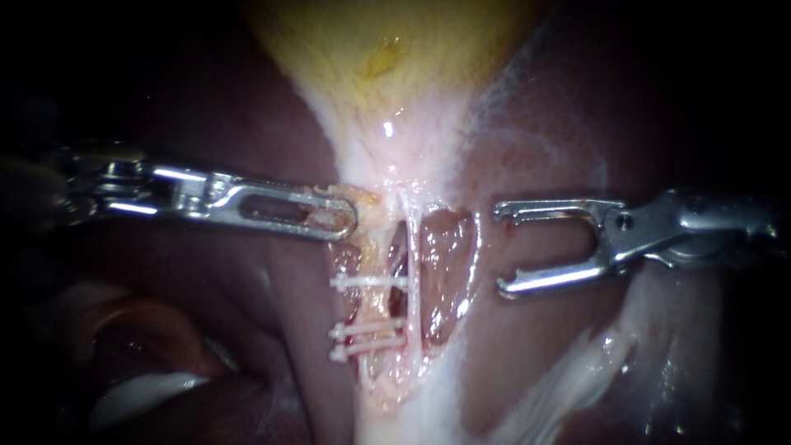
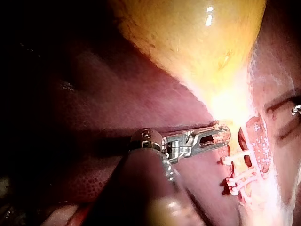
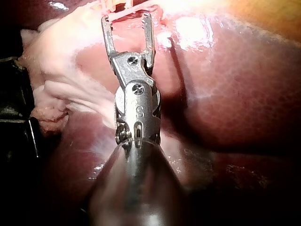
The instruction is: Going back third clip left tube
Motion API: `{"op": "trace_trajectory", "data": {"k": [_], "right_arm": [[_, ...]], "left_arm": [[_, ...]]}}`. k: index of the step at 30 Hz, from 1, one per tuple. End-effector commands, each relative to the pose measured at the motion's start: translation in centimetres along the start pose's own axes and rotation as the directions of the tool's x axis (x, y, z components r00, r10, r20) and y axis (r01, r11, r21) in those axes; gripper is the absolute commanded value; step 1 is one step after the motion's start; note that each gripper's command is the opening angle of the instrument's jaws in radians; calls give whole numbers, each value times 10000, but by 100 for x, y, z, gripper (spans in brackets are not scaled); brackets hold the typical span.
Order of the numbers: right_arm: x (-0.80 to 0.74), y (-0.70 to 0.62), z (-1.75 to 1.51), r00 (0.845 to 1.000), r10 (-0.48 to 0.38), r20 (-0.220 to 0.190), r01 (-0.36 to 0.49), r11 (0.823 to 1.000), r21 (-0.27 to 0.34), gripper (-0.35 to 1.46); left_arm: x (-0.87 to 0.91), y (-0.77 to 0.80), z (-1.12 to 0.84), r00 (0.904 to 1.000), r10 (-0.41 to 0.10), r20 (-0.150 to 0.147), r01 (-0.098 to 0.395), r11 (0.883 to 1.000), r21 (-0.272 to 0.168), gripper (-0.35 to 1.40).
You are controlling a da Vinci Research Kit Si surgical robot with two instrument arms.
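Here, right instrument [image 1: 500, 250] agape, empty.

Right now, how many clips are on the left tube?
3. One clip sits higher on the left tube, nearer the gallbladder; a second clip and a third clip lie close together farther down. None appears hidden.

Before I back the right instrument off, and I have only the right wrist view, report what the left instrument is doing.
Observer: The left instrument has its pincer shut on tissue just below the gallbladder.
Operator: Count the clips.
Observer: Three clips cross the left tube: one higher, two close together lower down.
Operator: Place my pincer.
Observer: In the endoscope view the right instrument stands open to their right, touching none.
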Motion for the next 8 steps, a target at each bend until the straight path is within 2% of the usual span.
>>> {"op": "trace_trajectory", "data": {"k": [1, 8], "right_arm": [[0, 0, 0, 10000, 3, -1, -3, 10000, -2, 50], [2, -1, 1, 10000, 7, -5, -7, 10000, 29, 50]], "left_arm": [[0, -1, -1, 10000, 0, -7, 0, 10000, -4, -35], [0, -1, -2, 10000, 0, -12, 0, 10000, 1, -35]]}}
